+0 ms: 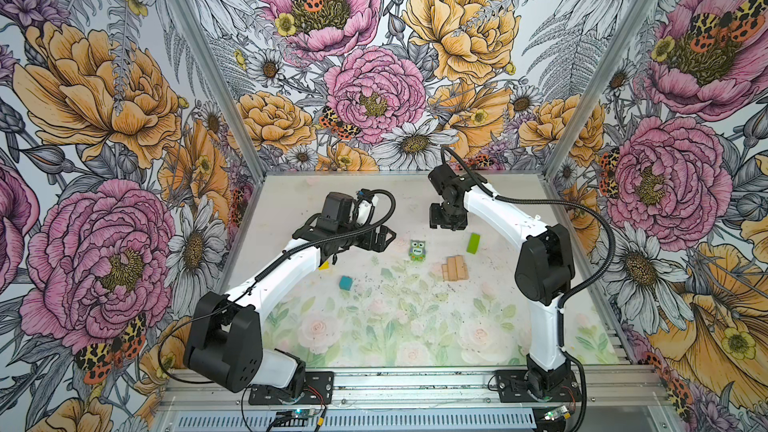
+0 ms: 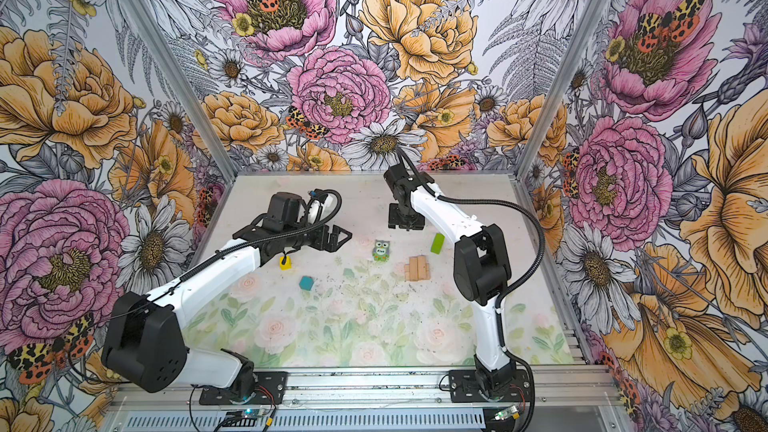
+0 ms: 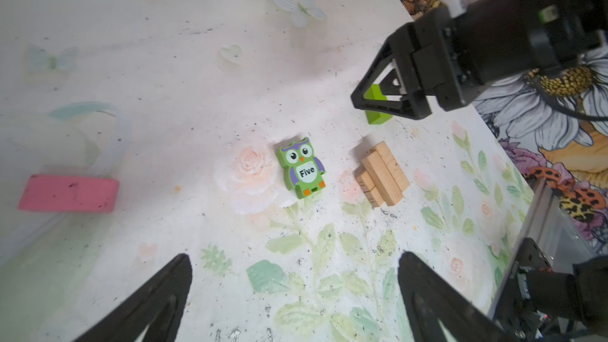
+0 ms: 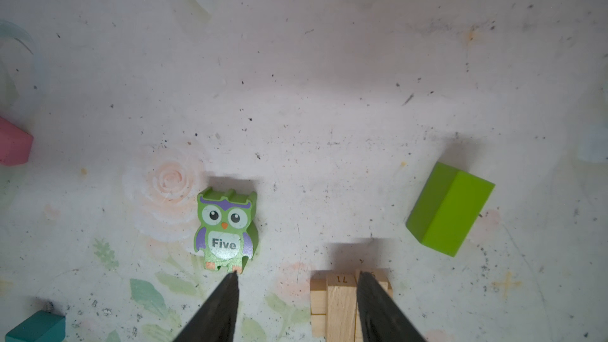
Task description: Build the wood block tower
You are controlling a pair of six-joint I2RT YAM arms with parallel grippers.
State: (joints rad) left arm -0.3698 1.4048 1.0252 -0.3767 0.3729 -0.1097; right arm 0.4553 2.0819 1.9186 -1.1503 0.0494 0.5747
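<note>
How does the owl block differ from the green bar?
The owl block is printed with eyes and the word Five; the green bar is plain. The owl block has a cut outline with ears and feet; the green bar is a simple oblong. Both are green.

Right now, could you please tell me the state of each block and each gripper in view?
left gripper: open, empty.
right gripper: open, empty.
tan bars: lying bunched together, touching.
lime-green bar: lying loose, unstacked.
owl block: lying face up, alone.
teal cube: loose, unstacked.
yellow cube: loose, unstacked.
pink bar: lying flat, unstacked.
</note>
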